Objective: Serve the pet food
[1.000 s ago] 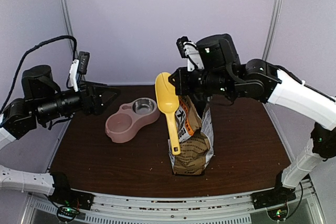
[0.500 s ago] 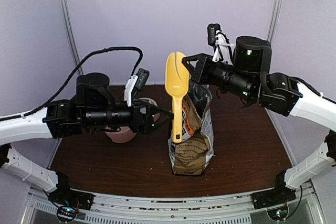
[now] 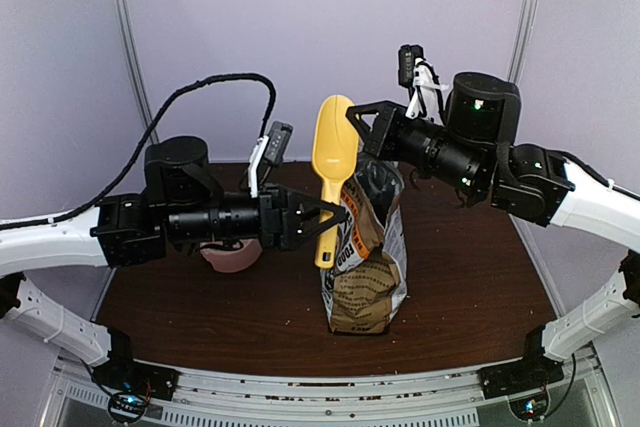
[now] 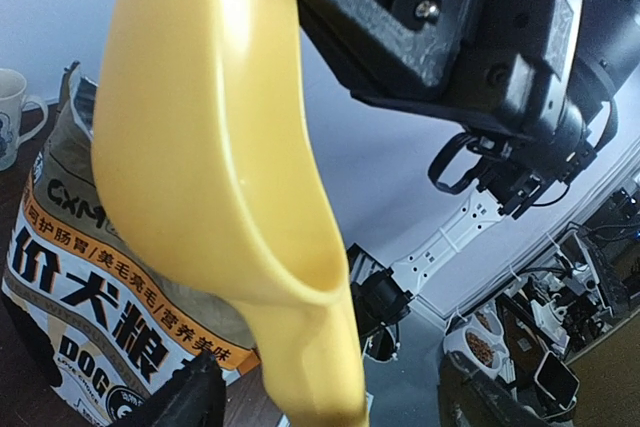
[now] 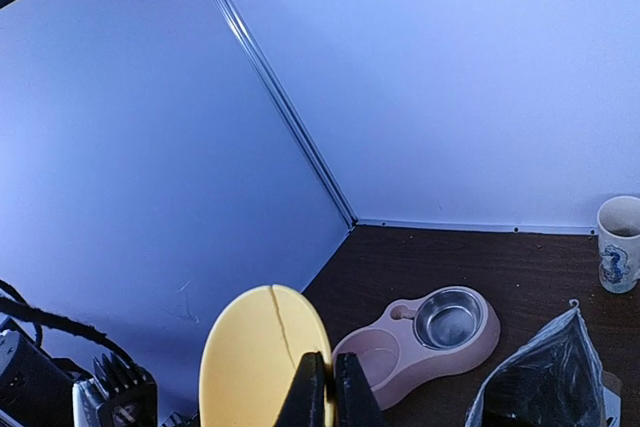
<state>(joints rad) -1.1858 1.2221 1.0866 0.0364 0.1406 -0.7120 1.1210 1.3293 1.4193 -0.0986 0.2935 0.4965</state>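
Note:
The yellow scoop hangs upright above the open tan-and-white bag. My right gripper is shut on the rim of the scoop's bowl; in the right wrist view its gripper pinches the yellow scoop's edge. My left gripper is open, its jaws standing on either side of the scoop handle. In the left wrist view the handle runs down between the fingers. Pet food shows in a bowl beyond the table; the bag's inside is hidden.
A pink double pet bowl with a steel insert sits at the back left of the brown table, mostly behind my left arm in the top view. A white mug stands at the back wall.
My left arm swung in from the far left and its open jaws now straddle the scoop handle. My right arm lifted the scoop and drew back to the right.

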